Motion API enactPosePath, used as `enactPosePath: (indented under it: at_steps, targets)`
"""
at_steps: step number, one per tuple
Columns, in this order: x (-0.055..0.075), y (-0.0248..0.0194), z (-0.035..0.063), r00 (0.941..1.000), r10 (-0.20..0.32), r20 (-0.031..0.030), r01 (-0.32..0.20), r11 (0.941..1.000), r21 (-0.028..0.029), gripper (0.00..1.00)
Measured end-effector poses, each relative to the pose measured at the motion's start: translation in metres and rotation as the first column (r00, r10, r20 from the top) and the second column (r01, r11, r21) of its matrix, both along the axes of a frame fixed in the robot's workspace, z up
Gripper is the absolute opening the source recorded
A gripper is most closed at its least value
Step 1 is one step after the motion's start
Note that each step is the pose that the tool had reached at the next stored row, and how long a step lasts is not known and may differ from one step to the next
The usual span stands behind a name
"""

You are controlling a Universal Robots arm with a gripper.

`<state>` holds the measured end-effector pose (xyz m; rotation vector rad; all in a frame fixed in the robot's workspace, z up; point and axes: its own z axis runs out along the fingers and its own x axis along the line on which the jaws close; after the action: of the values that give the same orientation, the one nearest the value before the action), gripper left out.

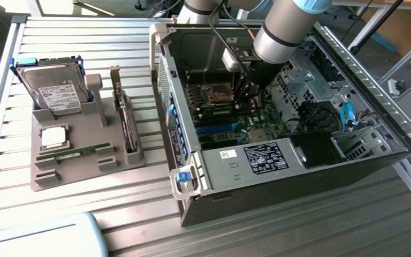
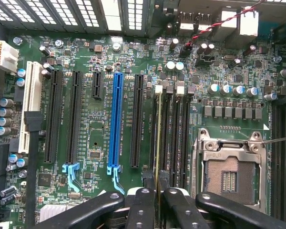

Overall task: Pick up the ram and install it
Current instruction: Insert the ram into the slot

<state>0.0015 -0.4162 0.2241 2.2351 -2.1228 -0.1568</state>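
Note:
The ram [image 2: 158,133] is a thin green stick seen edge-on, standing upright in the memory slot nearest the long black expansion slots. My gripper [image 2: 155,179] is at one end of it, with a black finger on each side of its edge, shut on it. In the exterior view the gripper [image 1: 248,99] reaches down into the open computer case [image 1: 298,160], just beside the processor socket [image 1: 216,92]. The lower edge of the stick is hidden by the slot walls.
Empty memory slots [image 2: 178,133] lie between the ram and the open socket [image 2: 229,174]. A blue expansion slot [image 2: 117,119] is on the other side. Outside the case, a grey holder [image 1: 84,160] carries a hard drive [image 1: 55,91], an expansion card [image 1: 127,126] and another green stick [image 1: 73,153].

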Motion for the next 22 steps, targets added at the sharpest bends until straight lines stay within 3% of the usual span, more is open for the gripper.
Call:
enactPosePath:
  at_steps: [4,5,9,18,20,22]
  targets:
    - [0.0,0.0001,-0.0003,1.0,0.0,0.0002,0.0,1.0,0.0006,0.15]
    - [0.0,0.0001,-0.0002,1.0,0.0,0.0001,0.0,1.0,0.0005,0.21]
    - [0.0,0.0,0.0028,1.0,-0.005,0.0001,0.005,1.0,-0.0007,0.21]
    - [0.0,0.0005,0.028,0.9999,-0.013,0.0029,0.013,0.9999,-0.0012,0.21]
    - [0.0,0.0045,0.029,0.9999,-0.013,0.0051,0.013,0.9999,-0.0009,0.13]
    - [0.001,0.0057,0.0291,0.9999,-0.013,0.0059,0.013,0.9999,-0.0011,0.11]
